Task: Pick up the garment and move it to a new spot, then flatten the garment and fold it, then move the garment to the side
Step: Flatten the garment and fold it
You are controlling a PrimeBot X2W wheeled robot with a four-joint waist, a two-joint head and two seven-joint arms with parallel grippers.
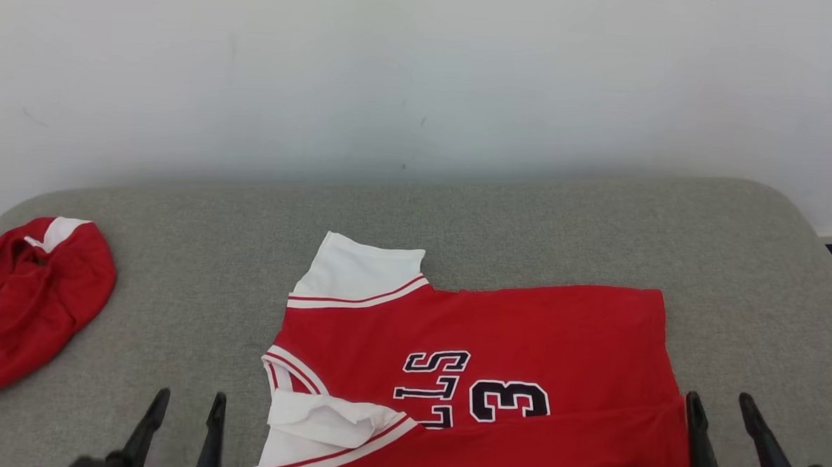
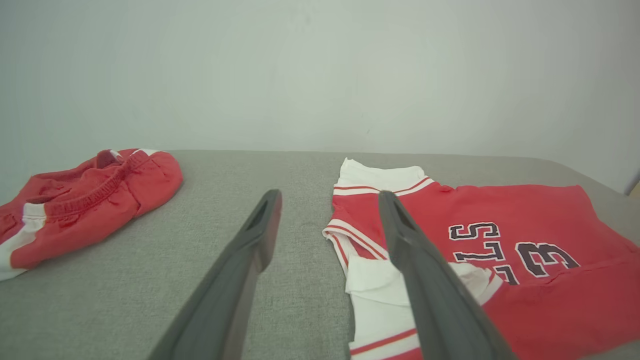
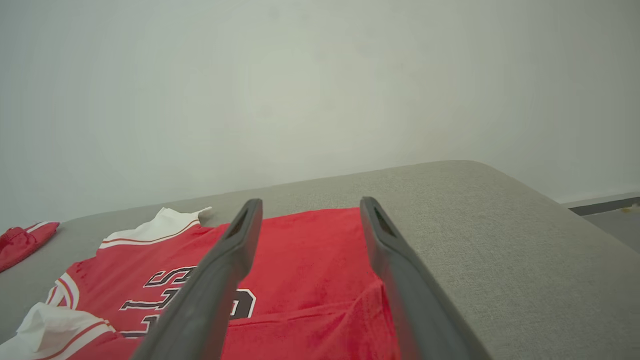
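Observation:
The garment point(image 1: 524, 336) is a red jersey with white sleeves and dark lettering. It lies spread on the grey padded surface point(image 1: 459, 214), collar to the left, with its near long edge folded over onto the body. The left wrist view shows the garment point(image 2: 525, 215) right of centre; in the right wrist view the garment point(image 3: 310, 250) lies below the fingers. My left gripper point(image 1: 190, 398) is open above bare surface, left of the collar end. My right gripper point(image 1: 720, 400) is open at the hem end, its left finger over the red edge. Neither holds anything.
A second red and white garment point(image 1: 27, 301) lies bunched at the surface's far left edge, also in the left wrist view as a red bundle point(image 2: 90, 200). A pale wall point(image 1: 423, 72) stands behind. The rounded right corner point(image 1: 789, 208) drops to the floor.

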